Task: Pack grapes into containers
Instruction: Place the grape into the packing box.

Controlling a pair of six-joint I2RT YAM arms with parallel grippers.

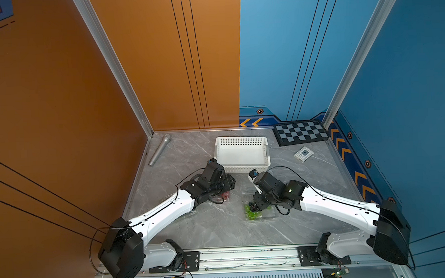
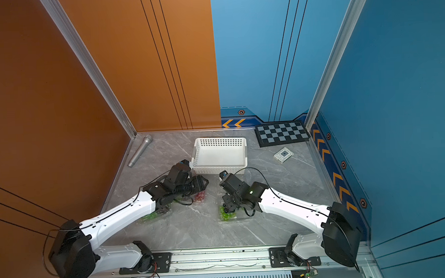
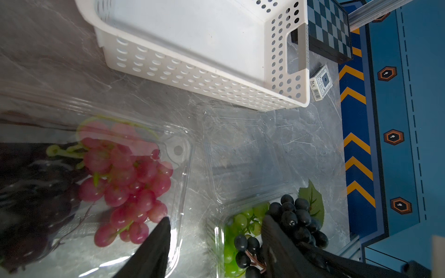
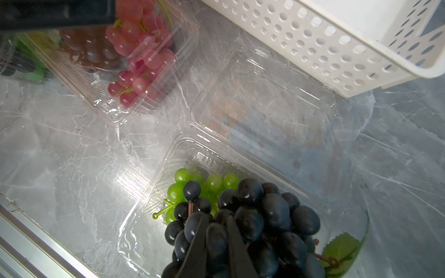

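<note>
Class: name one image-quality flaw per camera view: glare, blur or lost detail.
In both top views the clear clamshell container nearly vanishes; in the left wrist view plastic reflections haze the pink grapes; in the right wrist view glare whitens the tabletop.

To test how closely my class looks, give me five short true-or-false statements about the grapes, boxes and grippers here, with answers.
1. The white basket holds no grapes. True.
2. The right gripper is shut on the dark grapes. True.
3. The red grapes lie in the basket. False: they lie in a clear container.
4. The left gripper holds a bunch. False: its jaws stand open, holding nothing.
5. Some green grapes lie in the open container under the right gripper. True.
</note>
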